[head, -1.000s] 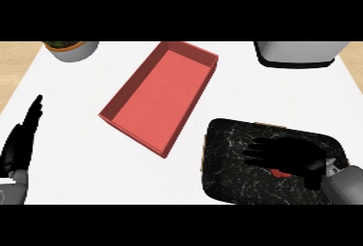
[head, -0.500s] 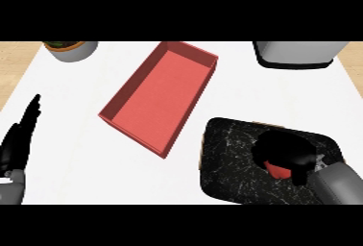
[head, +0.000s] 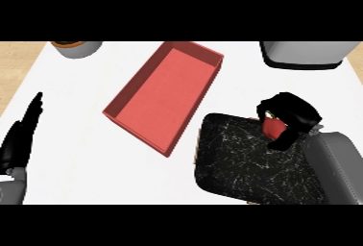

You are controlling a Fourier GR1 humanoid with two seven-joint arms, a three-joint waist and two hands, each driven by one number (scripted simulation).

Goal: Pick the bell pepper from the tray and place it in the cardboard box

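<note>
Compared with half a second ago, farther from the body: right robot hand (head: 289,113) no longer over the middle of the tray (head: 241,163) but up at its far edge, grey forearm drawn along behind. A second ago, spread flat over the tray; now curled. Fingers and thumb bent round the bell pepper (head: 273,126), a patch of red showing between them, the rest hidden. Cannot tell whether lifted clear of the tray's rim or touching it. Beneath this hand and nearer, the dark speckled tray, its right part covered by the forearm. Far to the left, at the view's left edge, left robot hand (head: 20,139), open with fingers straight, resting, holding nothing, much as before. Just left of the right robot hand and reaching farther away, the cardboard box (head: 166,91), red, open-topped, set slantwise on the white worktop (head: 85,96), near corner close beside the tray's left edge, raised right wall between hand and box floor. Beyond the right robot hand, at the far edge, a grey appliance (head: 305,55); far off to the upper left, a grey pot (head: 78,50) with something orange at its top.
</note>
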